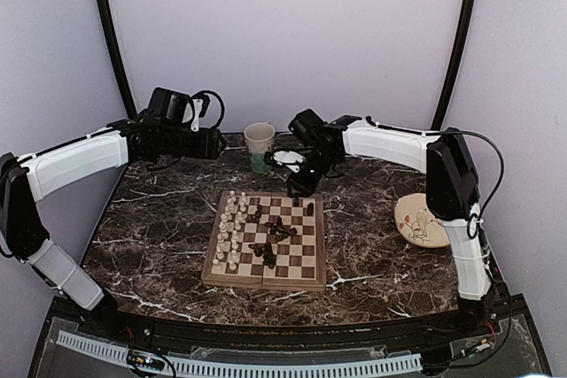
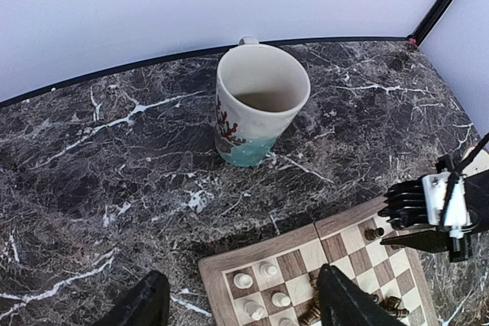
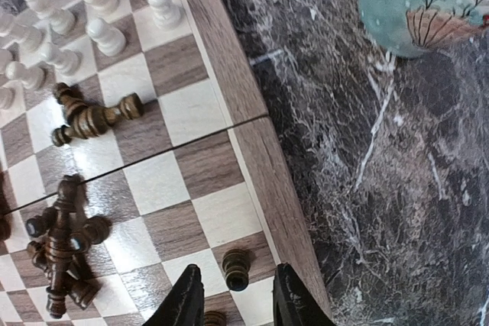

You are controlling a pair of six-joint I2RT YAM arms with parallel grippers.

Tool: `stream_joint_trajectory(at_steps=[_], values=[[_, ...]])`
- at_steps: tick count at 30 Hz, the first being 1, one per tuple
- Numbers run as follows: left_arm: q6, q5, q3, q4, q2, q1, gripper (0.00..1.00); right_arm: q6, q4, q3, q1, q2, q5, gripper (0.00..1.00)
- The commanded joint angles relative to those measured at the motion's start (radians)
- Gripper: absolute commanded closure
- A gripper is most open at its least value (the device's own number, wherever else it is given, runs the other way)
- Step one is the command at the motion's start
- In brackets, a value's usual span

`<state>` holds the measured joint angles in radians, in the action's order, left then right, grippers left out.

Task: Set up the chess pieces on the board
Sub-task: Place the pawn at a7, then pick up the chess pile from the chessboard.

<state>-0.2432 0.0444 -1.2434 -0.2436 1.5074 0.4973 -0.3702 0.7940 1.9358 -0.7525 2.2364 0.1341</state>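
Dark marble table (image 1: 159, 227), pale walls (image 1: 283, 33); both arms' jaws spread, right pair above the board (image 1: 266, 282).

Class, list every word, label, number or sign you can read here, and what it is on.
None can be read. The cup bears only a coral picture, the plate only a drawing, and the board shows no letters or numbers on its border.

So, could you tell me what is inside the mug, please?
The mug looks empty: bare cream wall, shadowed floor. Its near rim hides part of the floor.
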Motion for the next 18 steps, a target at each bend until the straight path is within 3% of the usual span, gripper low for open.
stream_joint_trajectory(at_steps=[1, 5, 10, 18], values=[[-0.009, -0.011, -0.057, -0.069, -0.01, -0.005, 0.32, -0.087, -0.002, 0.041, 0.003, -0.079, 0.104, 0.69], [-0.034, -0.046, -0.055, -0.103, -0.05, -0.003, 0.35, -0.08, -0.008, 0.08, -0.008, -0.039, 0.156, 0.72], [-0.067, -0.162, 0.084, -0.082, -0.148, -0.005, 0.42, -0.166, -0.012, 0.102, -0.037, 0.002, 0.225, 0.72], [-0.077, -0.265, 0.277, -0.079, -0.329, -0.003, 0.43, -0.469, -0.045, 0.062, -0.078, 0.017, 0.323, 0.58]])
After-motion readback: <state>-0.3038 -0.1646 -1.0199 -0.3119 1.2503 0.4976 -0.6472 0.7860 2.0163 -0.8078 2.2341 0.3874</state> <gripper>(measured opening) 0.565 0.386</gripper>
